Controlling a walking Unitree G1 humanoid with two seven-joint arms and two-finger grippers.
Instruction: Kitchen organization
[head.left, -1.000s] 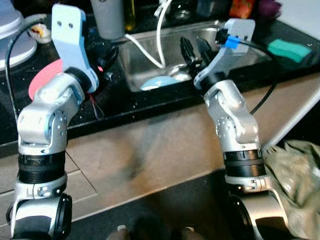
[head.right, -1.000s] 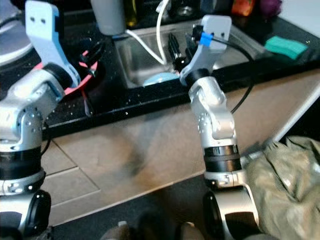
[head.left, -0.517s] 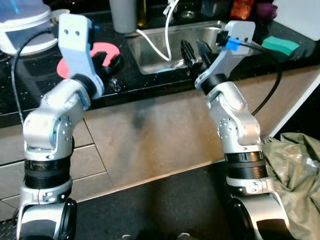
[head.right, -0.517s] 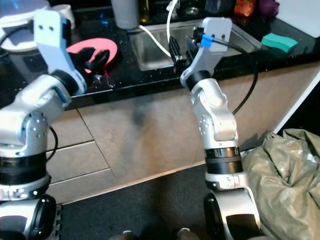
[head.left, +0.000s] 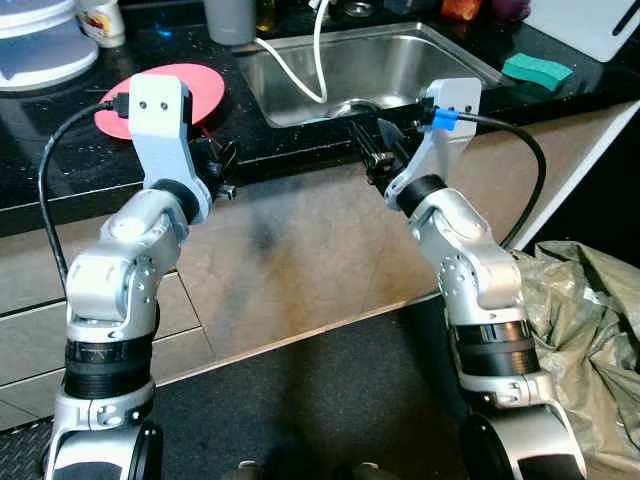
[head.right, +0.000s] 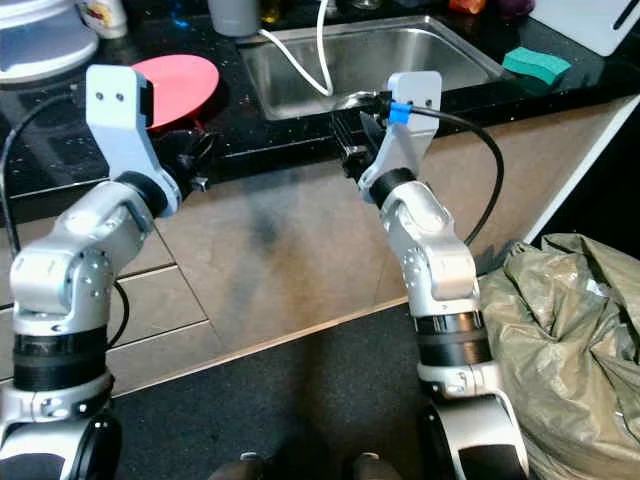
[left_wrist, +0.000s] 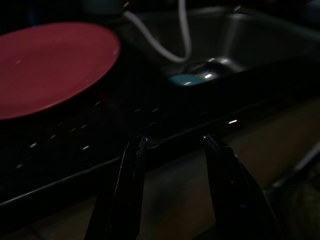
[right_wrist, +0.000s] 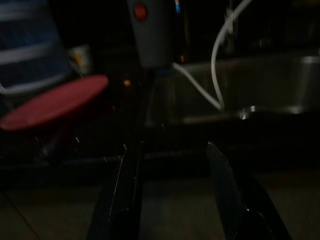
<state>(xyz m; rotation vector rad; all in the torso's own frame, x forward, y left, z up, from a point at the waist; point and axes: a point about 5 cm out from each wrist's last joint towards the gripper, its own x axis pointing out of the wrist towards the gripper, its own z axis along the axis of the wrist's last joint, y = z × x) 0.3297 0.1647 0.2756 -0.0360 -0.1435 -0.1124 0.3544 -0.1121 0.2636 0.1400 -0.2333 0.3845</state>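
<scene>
A pink plate (head.left: 165, 88) lies flat on the black counter (head.left: 40, 150), left of the steel sink (head.left: 400, 60). A small light blue item (left_wrist: 185, 79) rests in the sink bottom beside a white hose (head.left: 318, 55). My left gripper (head.left: 215, 165) hangs at the counter's front edge, just below the plate; in its wrist view the gripper (left_wrist: 172, 142) is open and empty. My right gripper (head.left: 378, 150) is at the counter edge in front of the sink, open with nothing between its fingers (right_wrist: 127, 165).
A grey cup (head.left: 230, 18) stands behind the sink and a white appliance (head.left: 40, 50) sits at the far left. A green sponge (head.left: 537, 68) lies right of the sink. A crumpled olive bag (head.left: 590, 330) sits on the dark floor at my right.
The whole view has drawn back from the counter. Both grippers, earlier over the plate and the sink, now sit at the counter's front edge. The plate has not moved.
</scene>
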